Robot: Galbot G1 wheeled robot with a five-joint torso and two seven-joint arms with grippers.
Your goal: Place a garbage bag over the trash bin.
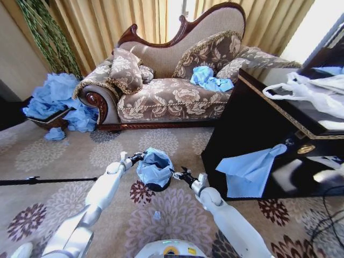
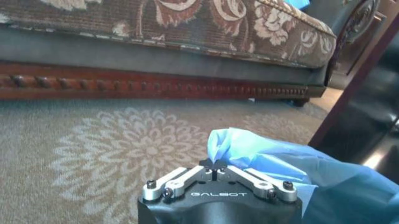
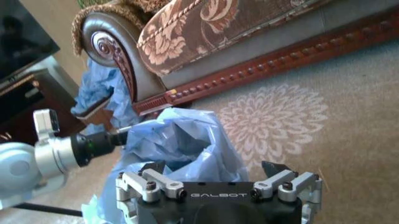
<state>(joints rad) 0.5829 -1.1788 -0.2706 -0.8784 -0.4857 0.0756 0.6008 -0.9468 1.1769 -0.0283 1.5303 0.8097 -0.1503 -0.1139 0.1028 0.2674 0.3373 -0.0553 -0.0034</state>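
L gripper (image 2: 215,164) fingers pinched tight on garbage bag (image 1: 153,166) rim, sofa-side of trash bin (image 1: 157,186). R gripper (image 3: 215,169) fingers spread wide at bag's opposite edge, holding nothing. Bag draped over bin on carpet (image 1: 64,156), in front of sofa (image 1: 172,91).

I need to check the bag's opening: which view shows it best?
The right wrist view: the bag gapes open toward that camera, the left claw at its far edge. The head view shows it smaller, over the bin; the left wrist view, just an edge.

Right gripper (image 3: 215,169), jaws apart, faces the garbage bag (image 3: 181,144) in front of the sofa (image 3: 206,42).
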